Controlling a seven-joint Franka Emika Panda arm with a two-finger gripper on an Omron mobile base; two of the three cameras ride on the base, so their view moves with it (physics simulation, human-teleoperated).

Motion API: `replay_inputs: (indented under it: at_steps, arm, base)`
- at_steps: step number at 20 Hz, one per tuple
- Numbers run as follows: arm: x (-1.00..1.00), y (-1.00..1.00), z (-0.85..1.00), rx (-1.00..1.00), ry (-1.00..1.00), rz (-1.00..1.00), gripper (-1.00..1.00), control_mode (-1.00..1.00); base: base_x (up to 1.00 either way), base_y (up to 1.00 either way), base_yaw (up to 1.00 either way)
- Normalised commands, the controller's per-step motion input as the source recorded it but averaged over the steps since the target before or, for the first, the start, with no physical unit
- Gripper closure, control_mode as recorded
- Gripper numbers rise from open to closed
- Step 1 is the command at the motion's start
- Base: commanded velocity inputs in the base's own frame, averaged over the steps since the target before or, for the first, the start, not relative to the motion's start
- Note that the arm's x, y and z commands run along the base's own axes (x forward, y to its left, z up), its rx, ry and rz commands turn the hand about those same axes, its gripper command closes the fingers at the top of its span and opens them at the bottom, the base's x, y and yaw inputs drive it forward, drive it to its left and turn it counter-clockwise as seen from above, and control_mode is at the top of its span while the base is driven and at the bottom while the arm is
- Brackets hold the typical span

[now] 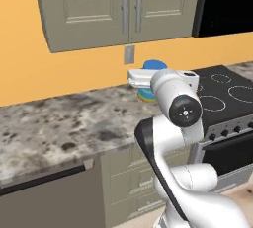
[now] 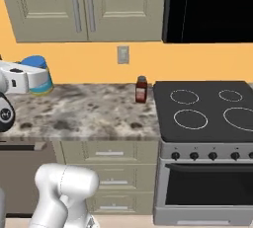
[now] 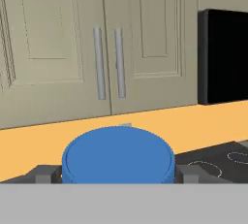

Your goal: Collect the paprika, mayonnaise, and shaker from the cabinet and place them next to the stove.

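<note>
Mayonnaise (image 3: pixel 118 155), blue-lidded, sits between the two dark fingers (image 3: pixel 44 174), one tip at each side of the lid in the hand view; the fingers stand spread wide around the jar, and whether they actually press on it is hard to say from here. In the right base view the jar (image 2: pixel 40 81) shows at about 9 o'clock, above the speckled surface (image 2: pixel 89 113), with the white hand reaching in from the left edge and covering its near side. In the left base view the jar (image 1: pixel 153 65) peeks out just behind the arm's white wrist, its yellowish base near the surface (image 1: pixel 59 123); I cannot tell if it rests there or hangs slightly above.

Paprika (image 2: pixel 141 89) stands upright on the surface just beside the stove (image 2: pixel 207 108), at the cooktop's 9 o'clock edge, well apart from the jar. The stove's white ring burners lie at 3 o'clock in the right base view.

Both doors of the cabinet (image 2: pixel 89 7) are closed, their grey bar handles (image 3: pixel 99 63) side by side at 12 o'clock. A black microwave (image 2: pixel 210 7) hangs to the cabinet's right, above the stove. A small outlet plate (image 2: pixel 123 54) sits on the orange wall below the cabinet.
</note>
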Motion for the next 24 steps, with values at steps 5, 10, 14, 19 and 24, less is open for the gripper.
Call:
replay_inputs:
  at_steps: [5,10,14,19,24]
  arm:
    - [0.0,0.0,0.0,0.0,0.0,0.0,1.0,1.0]
    - [0.0,0.0,0.0,0.0,0.0,0.0,1.0,1.0]
    - [0.0,0.0,0.0,0.0,0.0,0.0,1.0,1.0]
    - [0.23,-0.36,-0.33,0.07,0.01,0.17,1.0,-1.0]
    - [0.4,-0.68,-0.66,0.06,0.03,0.3,1.0,-1.0]
  base:
    - [0.48,-0.68,0.16]
    - [0.52,-0.37,0.28]
    - [0.49,-0.37,0.3]
    - [0.17,-0.19,0.11]
    - [0.0,0.0,0.0]
